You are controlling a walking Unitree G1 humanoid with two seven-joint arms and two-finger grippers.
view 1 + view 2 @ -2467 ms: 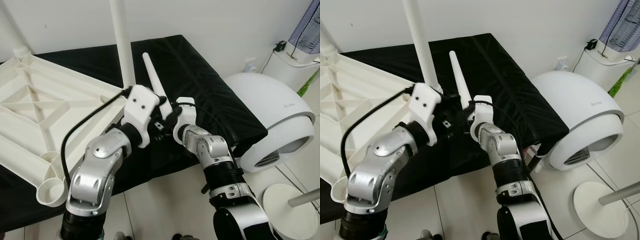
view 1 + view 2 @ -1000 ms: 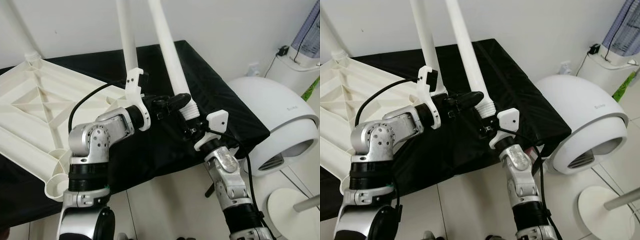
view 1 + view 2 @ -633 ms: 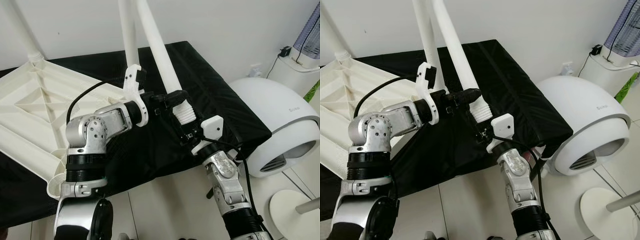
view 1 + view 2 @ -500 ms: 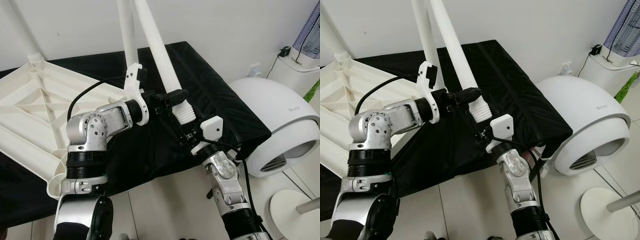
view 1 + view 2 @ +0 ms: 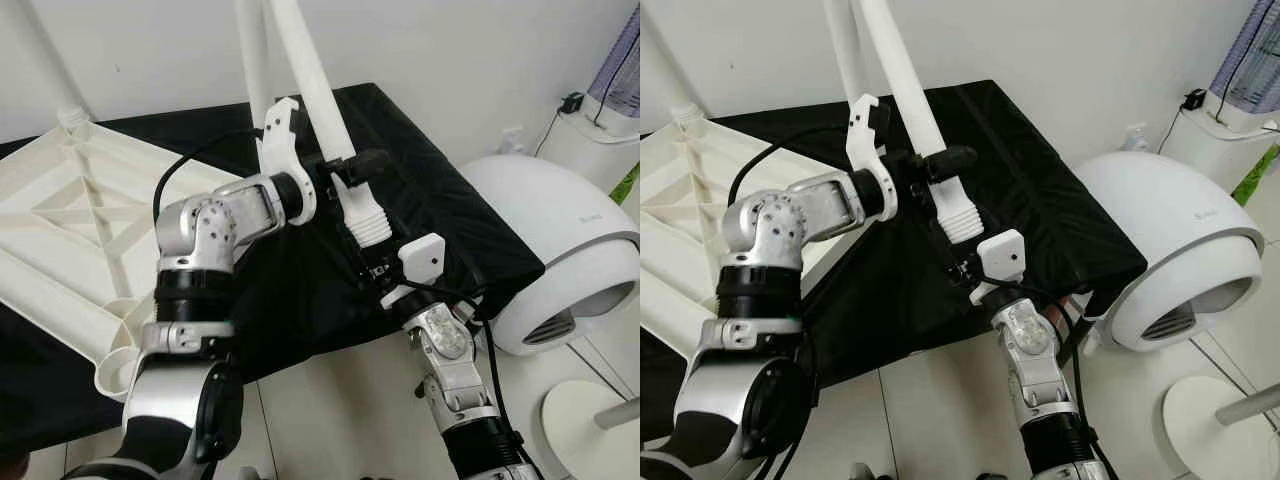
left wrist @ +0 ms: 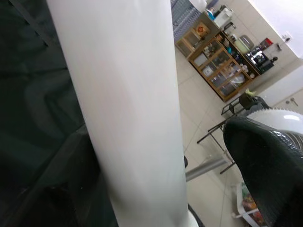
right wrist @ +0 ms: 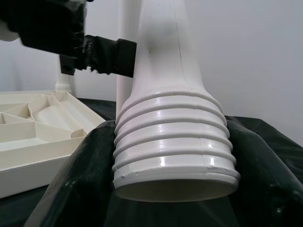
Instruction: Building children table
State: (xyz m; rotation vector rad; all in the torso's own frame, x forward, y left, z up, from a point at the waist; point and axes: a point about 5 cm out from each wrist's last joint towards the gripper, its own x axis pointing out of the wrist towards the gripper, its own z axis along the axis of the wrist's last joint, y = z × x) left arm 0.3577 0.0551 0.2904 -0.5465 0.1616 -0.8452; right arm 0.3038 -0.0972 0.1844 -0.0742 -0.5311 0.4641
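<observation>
On the left, a cream plastic tabletop (image 5: 70, 230) lies upside down on a table (image 5: 420, 190) draped in black quilted cloth, its underside a web of moulded ribs and triangles, with a round threaded socket (image 5: 115, 375) at the near corner. One smooth white leg (image 5: 252, 60) already stands upright from its far corner, a plain tapering tube. Just beside it, the left gripper (image 5: 345, 170) reaches across from a silver, jointed arm, its glossy black jaws open around a second leg (image 5: 310, 70), a little above the ribbed end; in the left wrist view the matte white tube (image 6: 123, 109) fills the space beside one rounded black finger (image 6: 270, 161). This leg leans back and to the left, held in the air over the cloth and clear of the tabletop. Its lower end flares into a collar of coarse screw threads (image 7: 173, 146), hollow and open at the mouth. The right gripper (image 5: 372, 262) comes up from below and grips that threaded end, its dark jaws pressed against either side of the ridges in the right wrist view. To the right, on the pale tiled floor (image 5: 340, 420), sits a smooth white dome (image 5: 560, 250) with a vented opening, and nearer the corner a round white base (image 5: 590, 420).
</observation>
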